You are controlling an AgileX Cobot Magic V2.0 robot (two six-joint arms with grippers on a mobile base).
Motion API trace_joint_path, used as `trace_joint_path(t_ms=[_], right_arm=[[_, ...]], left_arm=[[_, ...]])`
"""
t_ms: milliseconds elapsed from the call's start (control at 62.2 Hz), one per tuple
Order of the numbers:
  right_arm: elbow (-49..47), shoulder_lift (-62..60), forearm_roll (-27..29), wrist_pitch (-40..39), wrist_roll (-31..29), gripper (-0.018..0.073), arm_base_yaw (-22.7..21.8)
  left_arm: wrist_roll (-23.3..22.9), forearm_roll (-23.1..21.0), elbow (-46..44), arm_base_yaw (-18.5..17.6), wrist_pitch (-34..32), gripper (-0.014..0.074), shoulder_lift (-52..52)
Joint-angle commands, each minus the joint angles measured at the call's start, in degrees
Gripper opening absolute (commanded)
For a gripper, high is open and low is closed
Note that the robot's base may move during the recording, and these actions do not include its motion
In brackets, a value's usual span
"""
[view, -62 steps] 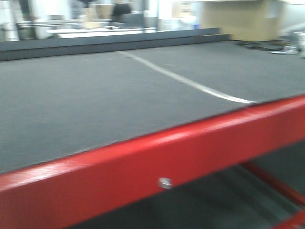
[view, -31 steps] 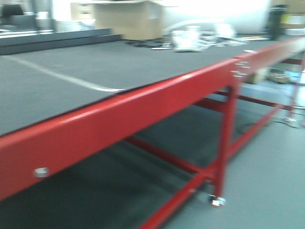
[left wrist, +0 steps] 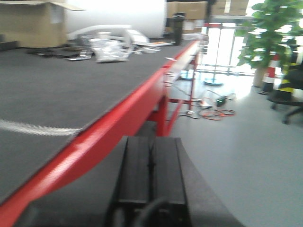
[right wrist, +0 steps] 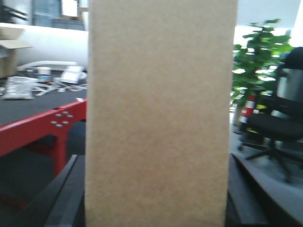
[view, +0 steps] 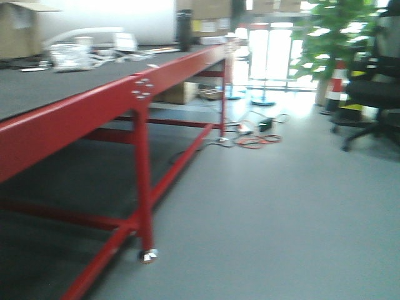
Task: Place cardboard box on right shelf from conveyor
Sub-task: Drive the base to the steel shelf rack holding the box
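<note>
Conveyor (view: 37, 94) belt, dark grey and flat, fills the left of the front view atop a red frame (view: 69, 119), whose castor-footed leg (view: 144, 187) stands on the light grey floor (view: 262, 212). At the belt's far end lie clear plastic bags (view: 69, 56) and white clutter too blurred to name, with an open tan carton (view: 19, 31) behind. Right of the frame, orange and black cables (view: 256, 139) lie on the floor near a bright doorway (view: 275, 56). Further right stand a leafy green plant (view: 331, 31), a red-and-white cone (view: 337, 84) and, at the edge, a black office chair (view: 372, 100).

The left gripper (left wrist: 151, 141) hangs low beside the red frame in its wrist view. Its two black fingers (left wrist: 137, 165) are pressed flat together with only a thin seam between them and nothing in their clasp. The belt, crossed by a pale stripe (left wrist: 33, 127), stretches away on its left.

The right gripper (right wrist: 154, 163) is clamped on the cardboard box (right wrist: 161, 94), which is off the belt and held in the air. The box's plain tan face stands tall across the middle of the right wrist view, with a dark finger (right wrist: 71, 189) against each lower side. The red frame shows to the box's left, the plant and chair to its right.
</note>
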Motion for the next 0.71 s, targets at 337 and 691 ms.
trace_joint_path(t_ms=[337,691], right_arm=[[-1.7,0.6,0.1,-6.0,-0.2,0.0085,-0.4],[-1.7,0.6,0.1,-6.0,-0.2,0.0085,-0.4]], left_arm=[[0.0,-0.5,0.3,-0.1,-5.0,-0.0116,-0.3],[0.0,-0.5,0.3,-0.1,-5.0,-0.0116,-0.3]])
